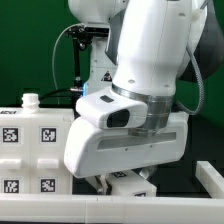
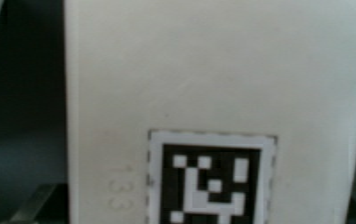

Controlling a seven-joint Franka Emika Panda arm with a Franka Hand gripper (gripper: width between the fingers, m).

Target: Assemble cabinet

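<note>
In the exterior view my gripper (image 1: 124,186) hangs low over the table, its fingers on either side of a small white cabinet piece (image 1: 130,181). Whether the pads press on that piece is hidden by the hand. The wrist view is filled by a flat white cabinet panel (image 2: 193,80) with a black-and-white marker tag (image 2: 210,178) on it, very close to the camera. My fingers do not show clearly there. A large white cabinet box (image 1: 30,150) with several marker tags lies at the exterior view's left.
A small white knob (image 1: 30,101) stands on top of the large box. Another white piece (image 1: 210,182) sits at the exterior view's right edge. The arm's white body (image 1: 150,60) blocks the middle of the scene, with black cables (image 1: 75,60) behind it.
</note>
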